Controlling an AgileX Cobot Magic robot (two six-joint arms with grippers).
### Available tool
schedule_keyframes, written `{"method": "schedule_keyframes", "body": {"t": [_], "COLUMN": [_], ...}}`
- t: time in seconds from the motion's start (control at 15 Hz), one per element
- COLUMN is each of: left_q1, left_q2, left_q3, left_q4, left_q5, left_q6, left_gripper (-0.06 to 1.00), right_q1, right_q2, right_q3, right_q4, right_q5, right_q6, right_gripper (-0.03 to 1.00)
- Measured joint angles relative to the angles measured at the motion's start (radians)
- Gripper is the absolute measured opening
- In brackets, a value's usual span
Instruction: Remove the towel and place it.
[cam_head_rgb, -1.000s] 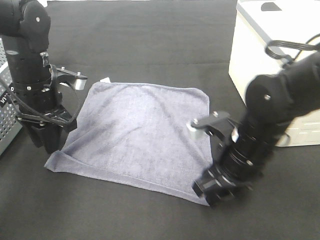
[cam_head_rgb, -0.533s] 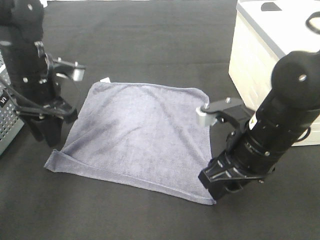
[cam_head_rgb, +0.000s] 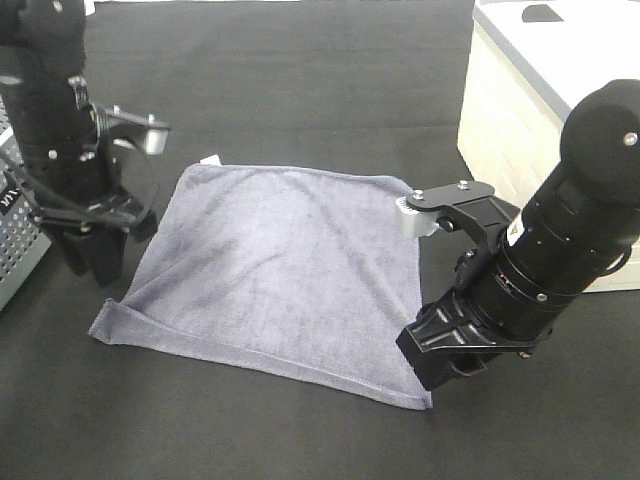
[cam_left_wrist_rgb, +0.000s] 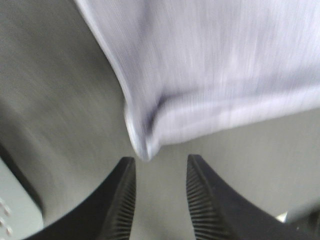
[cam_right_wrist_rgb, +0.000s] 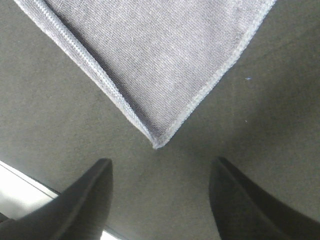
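Observation:
The bluish-grey towel (cam_head_rgb: 280, 270) lies spread flat on the black table, its near left corner folded over. My left gripper (cam_head_rgb: 92, 268) points down just left of the towel's left edge. In the left wrist view its fingers stand a little apart with nothing between them (cam_left_wrist_rgb: 160, 160), just short of the folded corner of the towel (cam_left_wrist_rgb: 215, 75). My right gripper (cam_head_rgb: 450, 360) hangs beside the near right corner. The right wrist view shows it about half open (cam_right_wrist_rgb: 162, 162), and the towel (cam_right_wrist_rgb: 160, 60) ends in a corner just ahead of the fingertips, untouched.
A white box (cam_head_rgb: 540, 90) stands at the right, close behind the right arm. A metal mesh basket (cam_head_rgb: 15, 240) sits at the left edge beside the left arm. A small white tag (cam_head_rgb: 210, 159) marks the towel's far left corner.
The left arm has barely moved; the right one has risen and shifted right off the near right corner. The towel stays flat where it was.

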Motion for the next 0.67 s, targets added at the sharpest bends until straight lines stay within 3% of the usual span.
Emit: {"method": "schedule_keyframes", "body": {"t": [0.27, 0.67], "left_q1": [0.000, 0.000], "left_q2": [0.054, 0.129], "left_q3": [0.000, 0.000], "left_q4": [0.031, 0.000], "left_q5": [-0.028, -0.077], "left_q6": [0.023, 0.050], "left_gripper": [0.33, 0.33], "right_q1": [0.000, 0.000], "right_q2": [-0.006, -0.018], "right_q3": [0.000, 0.000], "right_q4": [0.003, 0.008], "right_q5": [0.004, 0.008], "right_q6": [0.000, 0.000], "right_gripper": [0.57, 0.57]}}
